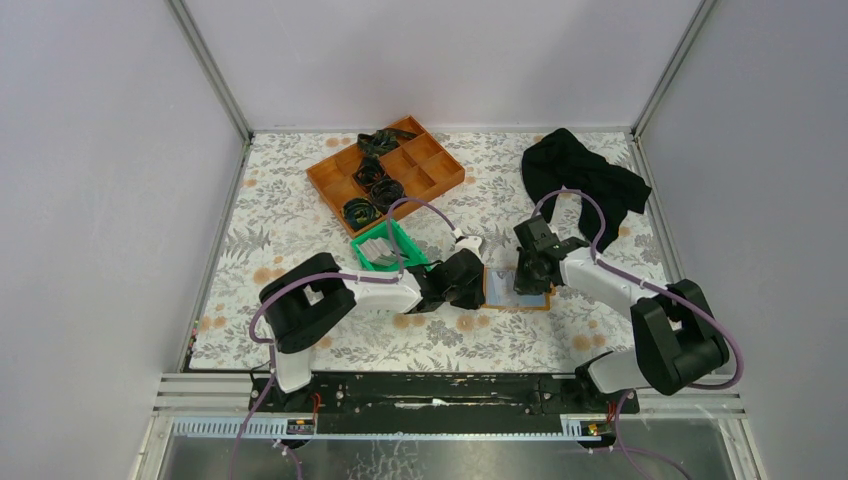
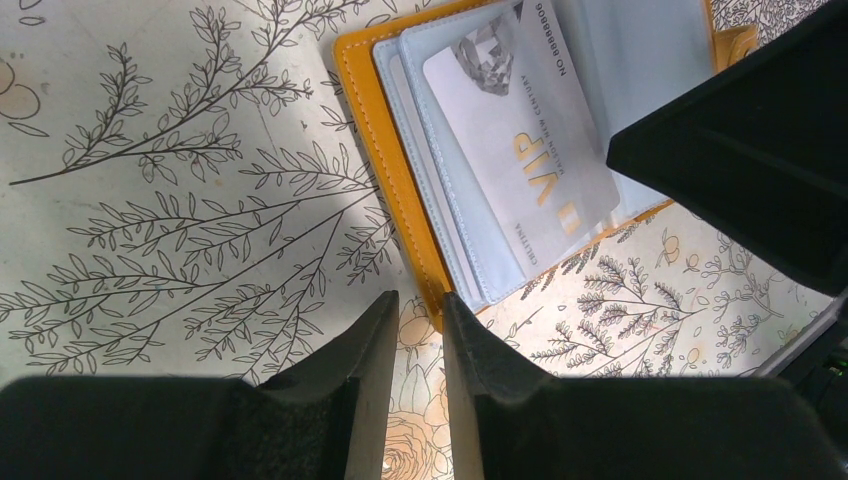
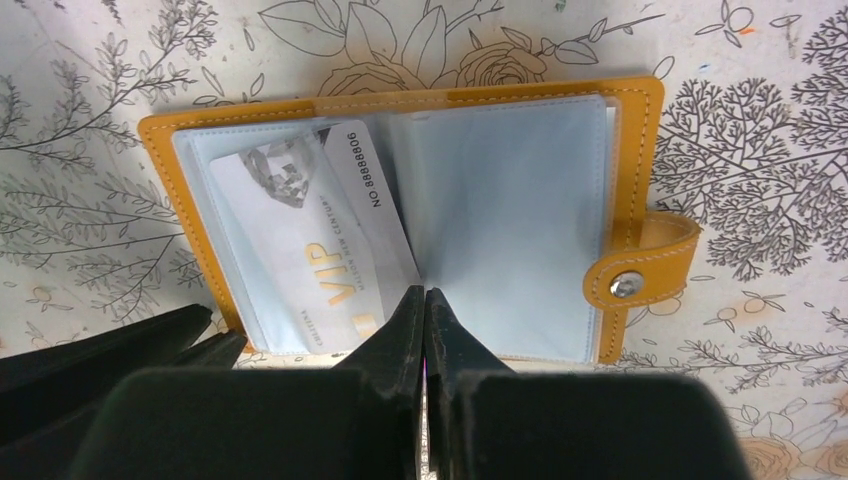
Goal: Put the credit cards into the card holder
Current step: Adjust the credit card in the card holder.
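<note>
1. Grippers sit out by the card holder. Your left gripper (image 2: pixel 418 300) has its fingers a narrow slit apart with nothing between them, and it is parked just beside a corner of the card holder (image 3: pixel 500 220).
2. Your right gripper (image 3: pixel 424 295) is pinched fully together and carries nothing. Its tips sit at the holder's centre fold, against the bottom corner of the credit card (image 3: pixel 300 235).
3. Between the two grippers, the card holder lies opened flat on the table (image 1: pixel 280 200), with its snap tab out to one side.
4. That one credit card, printed VIP, lies crooked over the left-hand page. You cannot tell whether it is inside a sleeve or only on top, so count it as half done: it likely needs squaring and pushing home.
5. Further back, the green bin (image 1: pixel 405 235) holds what look like more pale cards (image 1: pixel 375 250). Those are yours to fetch, so most of the job remains.
6. Farthest off, the orange tray (image 1: pixel 437 172) and black cloth (image 1: pixel 575 175) play no part.
</note>
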